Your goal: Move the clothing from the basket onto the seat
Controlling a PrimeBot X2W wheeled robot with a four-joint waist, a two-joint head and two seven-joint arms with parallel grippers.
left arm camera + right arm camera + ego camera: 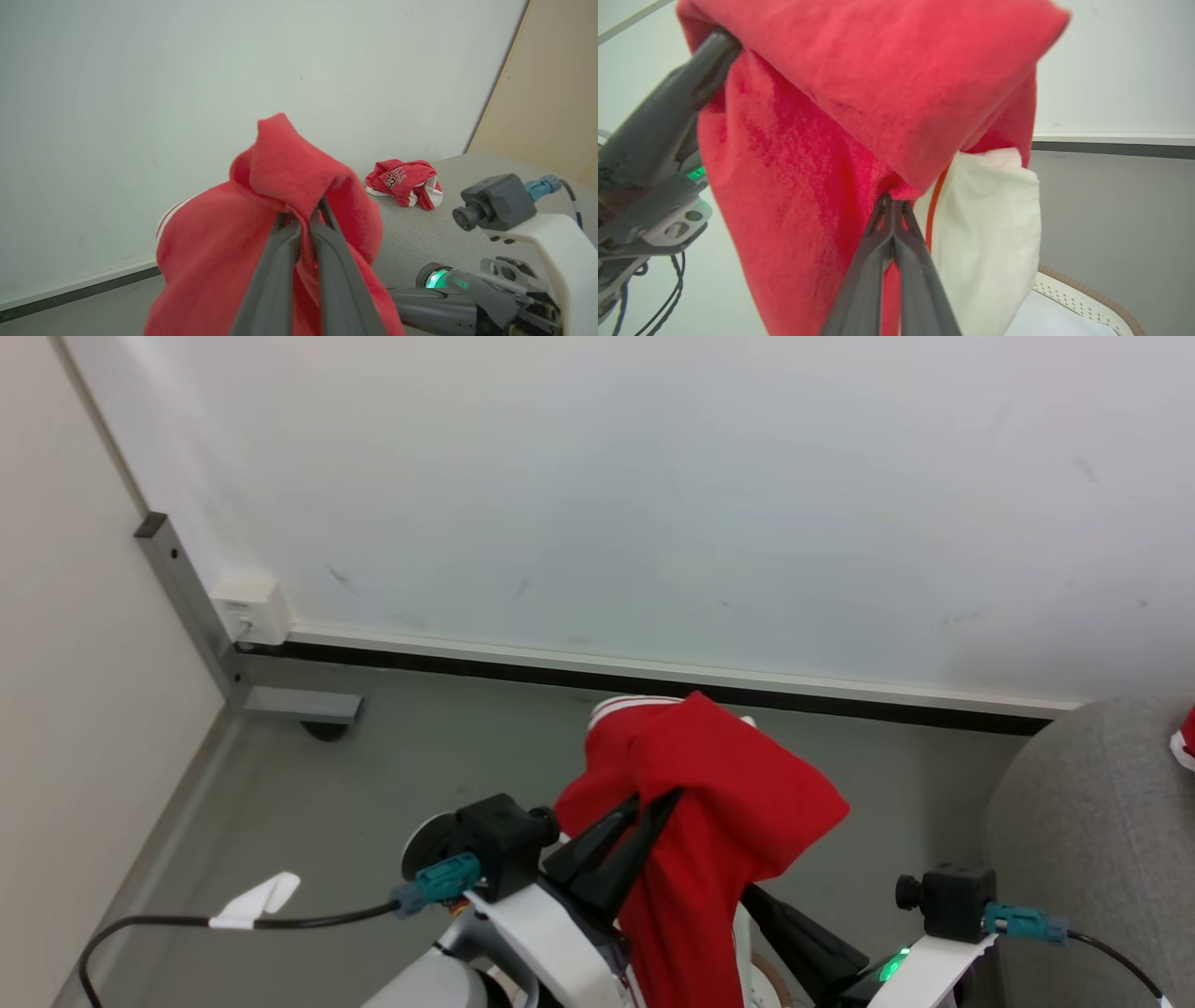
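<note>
So the left hand and right hand are both pinched tight on one red garment hanging mid-air, with a numbered jersey crumpled on the grey seat.

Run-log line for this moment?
left gripper: jaws shut on red garment | right gripper: jaws shut on it | jersey: on seat

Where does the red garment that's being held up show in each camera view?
Head view: red garment hangs at bottom centre, draped over the left tool.
Left wrist view: red garment at centre and lower left, bunched around that tool's tips.
Right wrist view: red garment across the top and left, pinched by the right tool.
Shared landmark: the dark baseboard.
</note>
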